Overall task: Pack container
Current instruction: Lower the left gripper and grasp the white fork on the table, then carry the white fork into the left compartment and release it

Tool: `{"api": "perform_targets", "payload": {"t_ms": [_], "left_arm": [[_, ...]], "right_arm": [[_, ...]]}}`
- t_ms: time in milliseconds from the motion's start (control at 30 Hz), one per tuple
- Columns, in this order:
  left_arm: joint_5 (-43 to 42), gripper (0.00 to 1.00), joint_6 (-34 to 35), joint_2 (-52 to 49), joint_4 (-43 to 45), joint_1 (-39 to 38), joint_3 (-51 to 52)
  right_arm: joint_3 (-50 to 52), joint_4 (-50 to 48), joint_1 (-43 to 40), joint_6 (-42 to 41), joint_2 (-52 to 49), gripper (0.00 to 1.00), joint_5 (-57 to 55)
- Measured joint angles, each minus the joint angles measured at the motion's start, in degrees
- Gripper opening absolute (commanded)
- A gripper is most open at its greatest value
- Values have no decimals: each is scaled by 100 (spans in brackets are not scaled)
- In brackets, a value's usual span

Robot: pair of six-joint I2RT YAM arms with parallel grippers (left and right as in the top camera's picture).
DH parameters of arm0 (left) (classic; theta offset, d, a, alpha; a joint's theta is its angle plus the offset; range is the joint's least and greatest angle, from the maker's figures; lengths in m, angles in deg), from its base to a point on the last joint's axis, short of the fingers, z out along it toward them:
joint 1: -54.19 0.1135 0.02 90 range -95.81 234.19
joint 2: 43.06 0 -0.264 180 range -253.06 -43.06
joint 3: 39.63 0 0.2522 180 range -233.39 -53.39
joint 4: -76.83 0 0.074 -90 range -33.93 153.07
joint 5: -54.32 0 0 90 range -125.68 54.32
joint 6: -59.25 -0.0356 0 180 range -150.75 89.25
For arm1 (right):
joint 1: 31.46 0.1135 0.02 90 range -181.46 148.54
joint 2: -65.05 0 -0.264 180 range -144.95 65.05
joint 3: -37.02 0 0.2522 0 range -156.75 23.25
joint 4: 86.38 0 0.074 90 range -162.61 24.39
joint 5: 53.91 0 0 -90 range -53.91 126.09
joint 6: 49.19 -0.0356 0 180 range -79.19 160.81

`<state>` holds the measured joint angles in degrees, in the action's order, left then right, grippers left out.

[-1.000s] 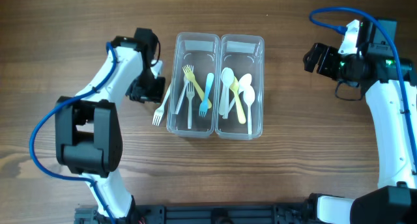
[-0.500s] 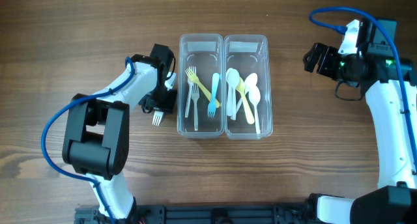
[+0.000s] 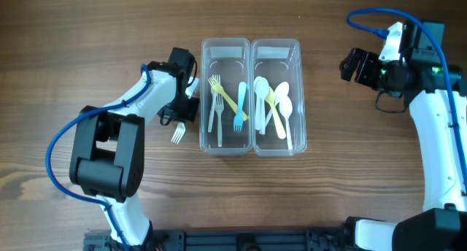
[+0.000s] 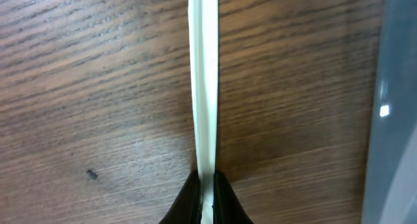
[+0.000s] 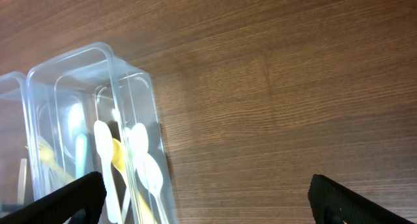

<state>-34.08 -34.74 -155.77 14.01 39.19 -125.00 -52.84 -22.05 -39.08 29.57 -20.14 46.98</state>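
Two clear bins touch side by side on the surface (image 3: 87,32). The left bin (image 3: 225,42) holds forks (image 3: 228,105): yellow, blue, two pale. The right bin (image 3: 276,43) holds white and yellow spoons (image 3: 271,109). The left tool (image 4: 206,185) is clamped on a white fork (image 4: 203,74) lying just beside the left bin. The right tool (image 3: 354,64) hangs well apart, its fingers spread.
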Motion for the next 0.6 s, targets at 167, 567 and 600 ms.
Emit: {"api": "perform_targets", "payload": {"t_ms": [167, 567, 600], "left_arm": [[420, 4, 0, 0, -1143, 2, -474], [-479, 13, 879, 822, -1486, -649, -2490], [-575, 15, 1281, 811, -1259, -756, -2417]], "right_arm": [[0, -4, 0, 0, 0, 100, 0], [0, -4, 0, 0, 0, 100, 0], [0, -4, 0, 0, 0, 100, 0]]}}
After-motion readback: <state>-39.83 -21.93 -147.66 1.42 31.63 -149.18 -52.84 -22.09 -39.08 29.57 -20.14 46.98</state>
